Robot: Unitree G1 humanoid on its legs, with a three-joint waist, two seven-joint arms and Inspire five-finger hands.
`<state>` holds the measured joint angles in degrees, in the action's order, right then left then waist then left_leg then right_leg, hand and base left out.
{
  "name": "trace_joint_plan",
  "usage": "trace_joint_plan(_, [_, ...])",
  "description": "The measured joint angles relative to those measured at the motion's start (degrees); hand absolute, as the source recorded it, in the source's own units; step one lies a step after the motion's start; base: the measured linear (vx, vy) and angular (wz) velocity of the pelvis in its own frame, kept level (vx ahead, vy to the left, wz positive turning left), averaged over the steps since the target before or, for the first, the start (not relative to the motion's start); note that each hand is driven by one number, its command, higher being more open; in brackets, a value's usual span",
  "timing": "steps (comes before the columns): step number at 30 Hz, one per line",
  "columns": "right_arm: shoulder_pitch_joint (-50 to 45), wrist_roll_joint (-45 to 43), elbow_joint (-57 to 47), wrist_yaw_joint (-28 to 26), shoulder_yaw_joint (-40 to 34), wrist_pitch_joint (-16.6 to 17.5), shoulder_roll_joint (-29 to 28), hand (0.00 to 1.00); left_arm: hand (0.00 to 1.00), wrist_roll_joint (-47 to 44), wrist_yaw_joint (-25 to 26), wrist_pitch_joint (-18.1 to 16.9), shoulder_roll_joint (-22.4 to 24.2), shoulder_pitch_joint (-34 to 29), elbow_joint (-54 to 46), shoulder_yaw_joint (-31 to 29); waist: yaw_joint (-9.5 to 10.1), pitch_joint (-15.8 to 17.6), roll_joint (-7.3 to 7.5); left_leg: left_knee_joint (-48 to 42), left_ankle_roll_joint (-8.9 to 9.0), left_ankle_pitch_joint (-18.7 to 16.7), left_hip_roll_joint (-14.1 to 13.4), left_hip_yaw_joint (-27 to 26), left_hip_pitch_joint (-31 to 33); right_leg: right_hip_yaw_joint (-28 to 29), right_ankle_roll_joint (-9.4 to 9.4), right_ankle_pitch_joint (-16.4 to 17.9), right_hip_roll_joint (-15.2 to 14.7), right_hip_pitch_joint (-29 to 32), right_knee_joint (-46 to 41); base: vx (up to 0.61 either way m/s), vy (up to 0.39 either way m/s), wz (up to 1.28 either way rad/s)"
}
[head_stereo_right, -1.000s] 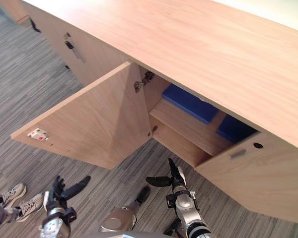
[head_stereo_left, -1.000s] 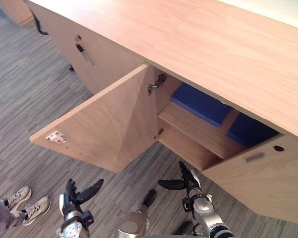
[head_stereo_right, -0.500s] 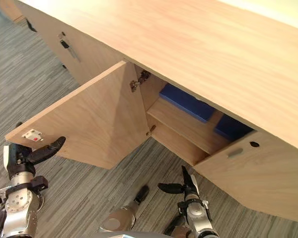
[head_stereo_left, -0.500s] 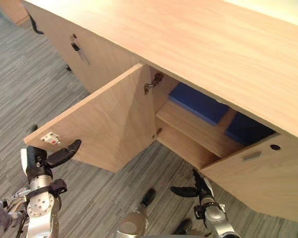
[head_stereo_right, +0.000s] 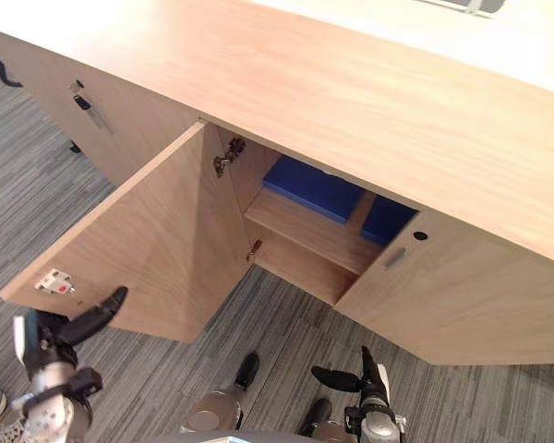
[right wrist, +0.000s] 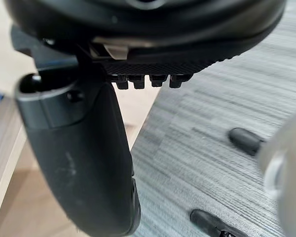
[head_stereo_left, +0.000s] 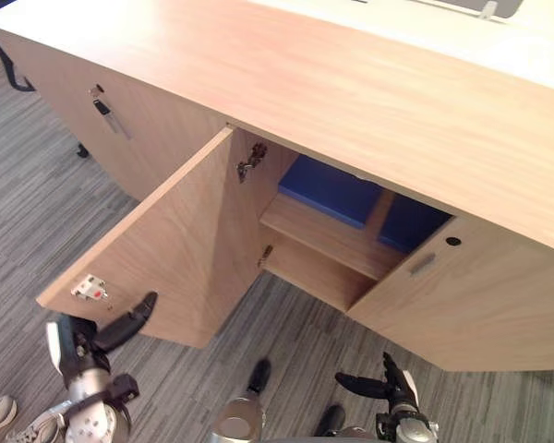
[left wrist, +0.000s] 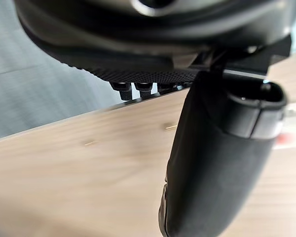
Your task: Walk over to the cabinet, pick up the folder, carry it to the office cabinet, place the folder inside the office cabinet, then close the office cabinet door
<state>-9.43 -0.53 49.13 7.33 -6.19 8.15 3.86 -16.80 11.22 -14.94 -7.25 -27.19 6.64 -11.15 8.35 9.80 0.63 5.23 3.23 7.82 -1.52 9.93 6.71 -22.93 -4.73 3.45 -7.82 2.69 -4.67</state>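
I am judging the step as closing the door [head_stereo_left: 180,245], since the blue folder [head_stereo_left: 328,189] is lying on the shelf [head_stereo_left: 319,233] inside. My left hand [head_stereo_left: 74,343], fingers apart, is hovering at the free edge, where I am planning a flat push. My right hand [head_stereo_left: 397,399] is hanging relaxed, holding nothing.

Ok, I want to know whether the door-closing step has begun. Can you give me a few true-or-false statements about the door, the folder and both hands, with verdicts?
1. The cabinet door stands wide open. True.
2. The left hand holds a blue folder. False: it is empty with straight fingers, by the door's outer lower edge.
3. A blue folder lies on the inner shelf. True.
4. The right hand grips the door. False: it hangs open and empty, low over the carpet, apart from the door.
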Motion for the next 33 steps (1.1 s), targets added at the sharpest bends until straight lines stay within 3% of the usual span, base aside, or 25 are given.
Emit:
trace_joint_plan(2, [-0.2, -0.6, 0.0, 0.2, -0.6, -0.2, -0.6, 1.0, 1.0, -0.1, -1.1, 2.5, 1.2, -2.9, 5.1, 6.9, -1.62, 0.0, 0.04, -0.2, -0.23, -0.1, -0.5, -4.0, 0.1, 5.3, -0.26, -0.2, 0.8, 1.7, 0.0, -0.06, 0.033, -0.53])
trace_joint_plan(6, [0.3, -1.6, -0.6, 0.2, -0.8, -0.2, -0.9, 1.0, 1.0, 0.4, -5.3, 5.0, 2.3, -4.3, 8.0, 15.4, -2.69, 0.0, 0.22, -0.3, -0.73, -0.6, -1.1, -9.9, 0.1, 13.0, -0.65, -0.4, 1.8, 4.9, 0.0, -0.04, 0.03, -0.82])
trace_joint_plan(10, [1.4, -2.1, -1.0, 0.7, -0.7, -0.2, -1.7, 1.0, 1.0, 4.5, -7.4, 5.9, 0.3, -0.7, 8.6, 20.7, -7.61, -0.4, 1.28, -0.3, -1.02, -1.9, -2.0, -18.6, -0.9, 21.4, -0.78, -1.8, 3.3, 8.0, 1.2, -0.01, 0.026, -1.21])
trace_joint_plan(13, [0.8, -2.2, -1.2, 1.5, -0.7, -0.7, -1.7, 1.0, 1.0, 4.8, -7.4, 6.7, 0.8, 8.2, 10.5, 23.7, -10.77, -0.8, 1.74, -0.3, -1.2, -3.5, -1.5, -24.7, -2.0, 26.8, -0.49, -5.4, 3.4, 9.0, 3.6, 0.02, 0.034, -0.98])
trace_joint_plan(19, [1.2, -2.1, -1.3, 1.4, -0.4, -1.2, -1.5, 1.0, 1.0, 7.0, -5.3, 6.7, -0.9, 20.8, 11.9, 21.4, -14.21, -1.5, 1.81, -1.8, -1.15, -5.9, -1.3, -30.1, -3.8, 31.3, -0.11, -10.6, 3.7, 8.4, 6.6, 0.1, 0.005, -0.56])
trace_joint_plan(28, [2.5, -1.6, -1.1, 0.3, 0.0, -1.6, 1.4, 1.0, 1.0, 9.1, -1.6, 6.7, -8.7, 29.5, 18.7, 14.7, -14.63, -2.0, 0.78, -4.0, -1.03, -8.1, -1.5, -29.6, -5.1, 31.9, -0.61, -11.6, 3.1, 6.4, 7.7, 0.05, -0.009, -0.13])
trace_joint_plan(33, [2.2, -1.6, 0.0, -0.1, -0.3, -1.9, 2.1, 1.0, 1.0, 9.6, -1.8, 6.5, -7.9, 28.9, 18.6, 14.7, -14.15, -2.8, -0.59, -3.3, -1.24, -7.8, -0.5, -28.0, -5.1, 30.5, -0.59, -11.6, 2.2, 6.1, 7.7, -0.06, 0.0, 0.13])
